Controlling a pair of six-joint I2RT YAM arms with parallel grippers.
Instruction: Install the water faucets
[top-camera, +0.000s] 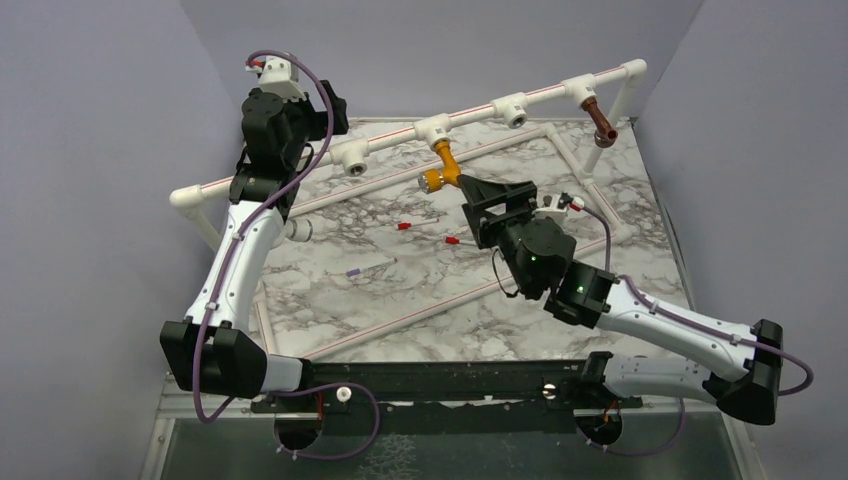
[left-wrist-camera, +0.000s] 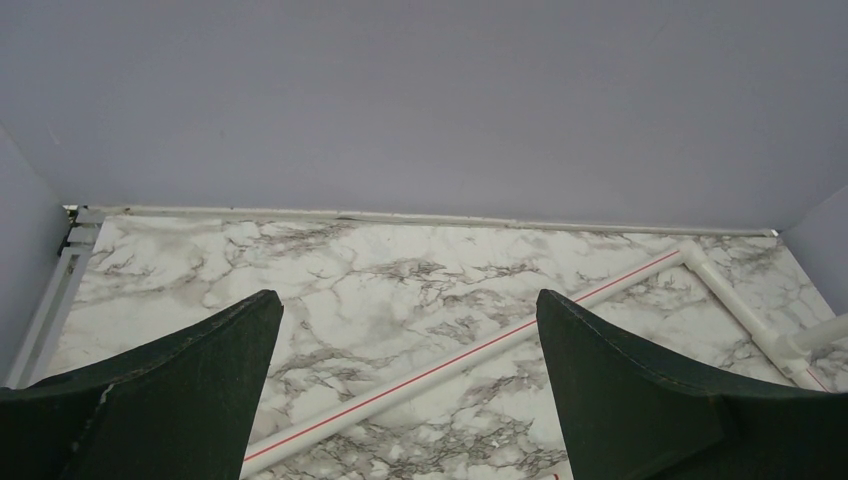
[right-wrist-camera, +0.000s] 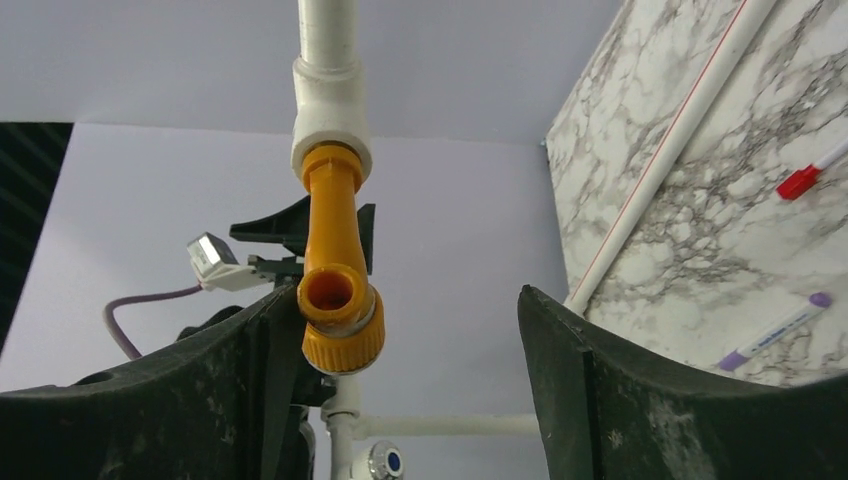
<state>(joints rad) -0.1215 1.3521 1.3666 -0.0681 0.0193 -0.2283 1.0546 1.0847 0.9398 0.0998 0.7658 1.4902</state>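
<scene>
Right gripper (right-wrist-camera: 405, 300), jaws parted, straddles the orange-yellow faucet (right-wrist-camera: 335, 230) seated in its white tee (right-wrist-camera: 330, 115), long axis pointing away from the palm, seemingly brushing one finger; left gripper (left-wrist-camera: 405, 300), spread and empty, is well apart.

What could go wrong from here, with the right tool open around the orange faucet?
The right tool has one finger close against the orange faucet, so backing away might drag or twist it. How firmly it sits in the white tee is not visible; it may sag or drop out.
</scene>
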